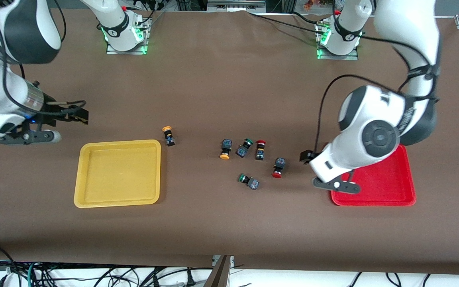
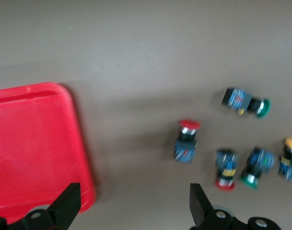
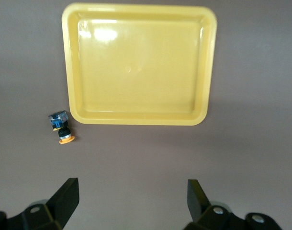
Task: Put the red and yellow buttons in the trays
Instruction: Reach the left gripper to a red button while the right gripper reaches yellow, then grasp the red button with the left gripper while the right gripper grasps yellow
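The yellow tray (image 1: 118,173) lies toward the right arm's end and holds nothing; the red tray (image 1: 385,187) lies toward the left arm's end. One yellow button (image 1: 168,135) lies beside the yellow tray's corner. In the middle lie another yellow button (image 1: 225,148) and two red buttons (image 1: 260,149) (image 1: 278,167). My left gripper (image 1: 308,156) is open and empty over the table at the red tray's edge (image 2: 36,148), near a red button (image 2: 186,139). My right gripper (image 1: 79,114) is open and empty over bare cloth by the yellow tray (image 3: 139,67); the yellow button (image 3: 61,127) shows there too.
Two green-capped buttons (image 1: 244,147) (image 1: 248,181) lie among the middle cluster. The left arm's wrist hangs over part of the red tray. The arms' bases (image 1: 126,36) (image 1: 337,40) stand along the table's farthest edge. Brown cloth covers the table.
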`<move>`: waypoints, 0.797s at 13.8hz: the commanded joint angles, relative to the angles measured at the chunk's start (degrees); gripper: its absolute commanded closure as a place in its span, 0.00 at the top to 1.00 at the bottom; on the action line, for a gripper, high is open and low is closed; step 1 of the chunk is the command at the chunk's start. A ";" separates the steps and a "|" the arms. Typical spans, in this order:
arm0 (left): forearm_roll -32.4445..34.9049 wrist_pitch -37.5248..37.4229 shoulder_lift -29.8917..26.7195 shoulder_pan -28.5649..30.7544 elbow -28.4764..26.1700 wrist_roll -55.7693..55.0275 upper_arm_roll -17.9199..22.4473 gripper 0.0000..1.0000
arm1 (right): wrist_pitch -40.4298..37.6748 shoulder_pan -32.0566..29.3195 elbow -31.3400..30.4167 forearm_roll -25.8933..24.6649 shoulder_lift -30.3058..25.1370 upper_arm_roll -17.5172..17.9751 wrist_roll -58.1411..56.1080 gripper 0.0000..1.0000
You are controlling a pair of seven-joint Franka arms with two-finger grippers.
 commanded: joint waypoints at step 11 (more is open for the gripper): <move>-0.04 12.39 11.87 -3.76 -1.83 -3.36 0.59 1.00 | 12.75 15.07 1.32 5.12 13.99 0.24 9.33 1.00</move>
